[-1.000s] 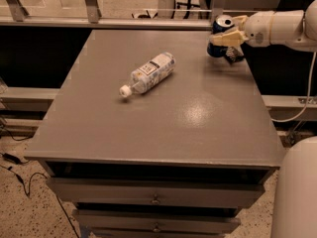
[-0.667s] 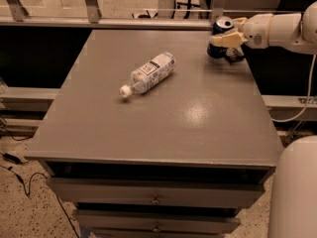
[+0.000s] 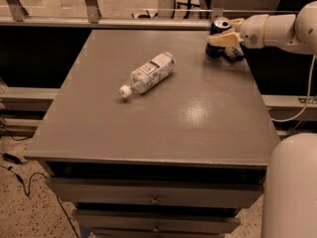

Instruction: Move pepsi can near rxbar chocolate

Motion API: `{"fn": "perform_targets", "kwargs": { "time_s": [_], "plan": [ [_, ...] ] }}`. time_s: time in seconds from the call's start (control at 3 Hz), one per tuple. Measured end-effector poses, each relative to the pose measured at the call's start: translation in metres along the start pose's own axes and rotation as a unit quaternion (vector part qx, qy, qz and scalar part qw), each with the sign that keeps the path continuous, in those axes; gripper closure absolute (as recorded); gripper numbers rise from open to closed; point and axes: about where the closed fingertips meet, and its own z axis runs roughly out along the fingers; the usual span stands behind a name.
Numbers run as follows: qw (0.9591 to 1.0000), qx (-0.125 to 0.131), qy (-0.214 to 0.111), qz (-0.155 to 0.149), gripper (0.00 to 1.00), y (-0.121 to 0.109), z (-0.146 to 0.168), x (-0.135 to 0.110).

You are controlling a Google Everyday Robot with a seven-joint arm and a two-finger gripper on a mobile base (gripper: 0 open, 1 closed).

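The pepsi can [image 3: 216, 31], dark blue with a silver top, stands upright at the far right back of the grey table [image 3: 163, 113]. My gripper [image 3: 224, 39] reaches in from the right. Its pale fingers [image 3: 222, 40] are opening around the can's middle. The can's base looks to be at the table surface. The rxbar chocolate [image 3: 233, 55], a small flat dark bar, lies right beside the can on its right, partly under my gripper.
A clear plastic bottle with a white cap [image 3: 148, 73] lies on its side near the table's middle back. A railing runs behind the table. Drawers sit below the front edge. My white base [image 3: 292, 192] is at the lower right.
My gripper and the can have shifted very slightly to the left. The bottle and the bar have not moved.
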Motion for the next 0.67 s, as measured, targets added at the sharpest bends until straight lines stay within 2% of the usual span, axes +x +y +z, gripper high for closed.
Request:
{"fn": "perform_targets", "kwargs": {
  "time_s": [0.33,0.67],
  "plan": [
    [0.9999,0.002,0.009,0.005,0.28,-0.0029,0.0056,0.0073],
    [0.9999,0.003,0.013,0.006,0.05,-0.004,0.0075,0.0108]
  ]
}}
